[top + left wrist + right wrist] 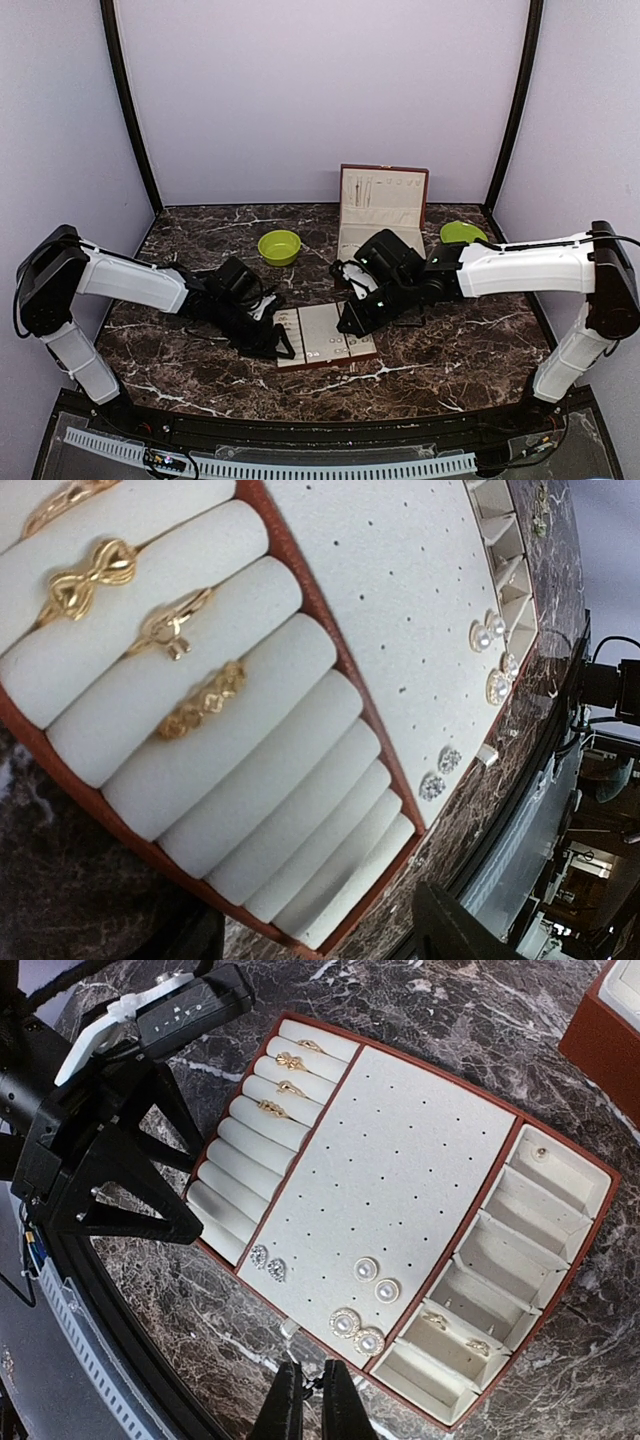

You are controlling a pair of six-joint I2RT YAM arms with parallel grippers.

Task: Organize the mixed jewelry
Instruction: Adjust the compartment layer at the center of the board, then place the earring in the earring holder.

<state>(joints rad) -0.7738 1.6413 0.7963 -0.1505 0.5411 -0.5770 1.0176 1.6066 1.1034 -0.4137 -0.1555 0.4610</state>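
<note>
The red-brown tray (362, 351) with cream lining lies between my grippers. Its roll section holds gold rings (283, 1085), also close up in the left wrist view (100, 575). Its flat pad holds crystal studs (268, 1262) and pearl studs (376, 1280). Small gold pieces (455, 1332) lie in one compartment. A tiny pale tab is fixed to the tray's near edge. My left gripper (280, 345) is open over the roll end (320, 925). My right gripper (313, 1380) hovers at the tray's near edge, its jaws almost together with a tiny dark speck between the tips.
An open red-brown box (380, 205) stands at the back. A lime-green bowl (279, 246) sits behind the tray to the left and a lime-green plate (462, 232) at the back right. The dark marble table (450, 340) has a black front edge.
</note>
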